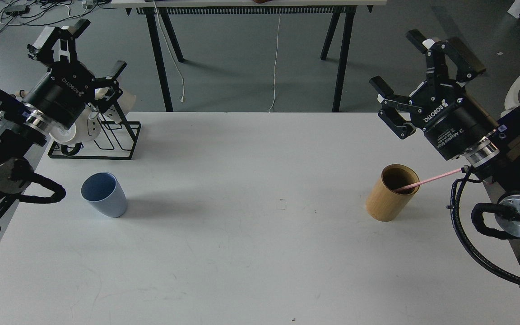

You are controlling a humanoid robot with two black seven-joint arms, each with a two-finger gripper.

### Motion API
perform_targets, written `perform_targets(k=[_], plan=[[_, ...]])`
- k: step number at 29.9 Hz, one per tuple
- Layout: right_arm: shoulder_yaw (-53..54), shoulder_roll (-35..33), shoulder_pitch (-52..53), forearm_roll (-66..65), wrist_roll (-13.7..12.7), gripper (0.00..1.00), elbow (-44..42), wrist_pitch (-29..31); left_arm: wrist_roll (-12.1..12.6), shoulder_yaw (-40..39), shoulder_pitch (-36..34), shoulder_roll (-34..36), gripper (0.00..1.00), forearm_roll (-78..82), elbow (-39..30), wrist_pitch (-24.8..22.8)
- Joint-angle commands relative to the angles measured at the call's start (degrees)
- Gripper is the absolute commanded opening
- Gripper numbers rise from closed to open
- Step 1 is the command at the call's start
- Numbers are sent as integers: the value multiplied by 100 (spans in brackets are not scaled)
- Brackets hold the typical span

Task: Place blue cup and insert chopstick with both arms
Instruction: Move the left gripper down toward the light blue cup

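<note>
Both arms are raised at the white table's (251, 253) far corners: the left gripper (89, 44) and the right gripper (415, 61) point away upward, fingers spread wide, holding nothing.

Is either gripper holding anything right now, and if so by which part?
Nothing is held. The left gripper and right gripper are both open and empty. The chopstick leans in the bamboo cylinder; the blue cup stands free.

chopstick (431, 180) lower end hidden inside bamboo cylinder (388, 203)
</note>
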Motion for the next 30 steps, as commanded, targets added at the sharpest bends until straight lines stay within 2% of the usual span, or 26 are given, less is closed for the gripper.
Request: perform_targets(k=[1,15,22,26,30], plan=[[0,0,-1,0,0,92,-2,1,0,-9,12,3,99,-17,-35,0],[61,17,-10,9,0,92,41,1,0,-194,73,126,99,-509,44,0],[289,26,-10,9,0,92,165,-43,0,-203,-50,99,99,-457,317,0],[342,35,34,9,0,92,165,-43,0,-229,-85,266,99,-317,98,0],[342,0,43,9,0,92,164,-34,0,-256,-322,740,99,622,-402,0]])
